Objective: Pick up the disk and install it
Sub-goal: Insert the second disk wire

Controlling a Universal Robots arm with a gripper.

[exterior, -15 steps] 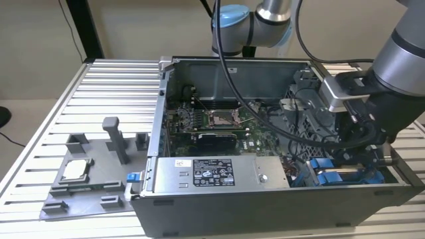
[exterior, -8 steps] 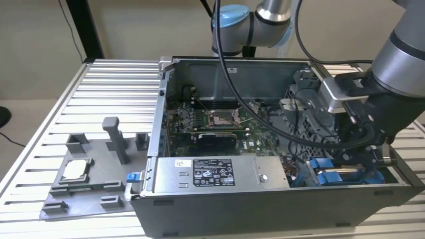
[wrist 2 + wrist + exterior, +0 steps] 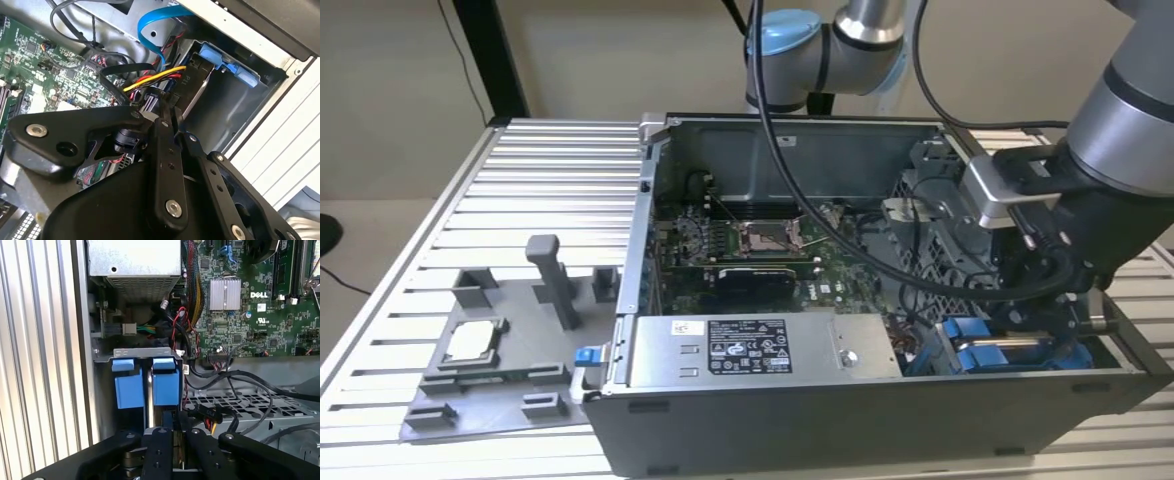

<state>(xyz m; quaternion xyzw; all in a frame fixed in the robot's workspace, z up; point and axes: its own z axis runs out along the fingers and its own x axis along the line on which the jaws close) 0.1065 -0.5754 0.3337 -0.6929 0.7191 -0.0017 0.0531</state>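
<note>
Going left to right across the exterior view: a grey fixture tray [image 3: 494,385] sits on the slatted table [image 3: 520,180] with a small square chip [image 3: 470,340] on it, then comes the open computer case [image 3: 854,410] with its motherboard [image 3: 747,240] and the big grey box with a black label [image 3: 754,345] along the near wall. Over at the exterior view's right corner of the case the arm reaches down, and the gripper [image 3: 1041,320] is right above the drive bay.

That's where the disk [image 3: 161,385] is, standing on edge in the bay slot with its blue carrier tabs poking up next to a second blue-tabbed carrier [image 3: 128,385]. In the first wrist view it lies straight ahead of the fingers [image 3: 159,452], and its thin edge seems to line up with the gap between them, so the long flat face runs parallel to the fingers, down into the bay.

The fingers are open at the disk's edge, not pinching it. To me it looks seated or very nearly so.

The yellow, red and black power cables [image 3: 152,80] sit just beside the bay, close to the gripper [image 3: 172,132] in the second wrist view.
</note>
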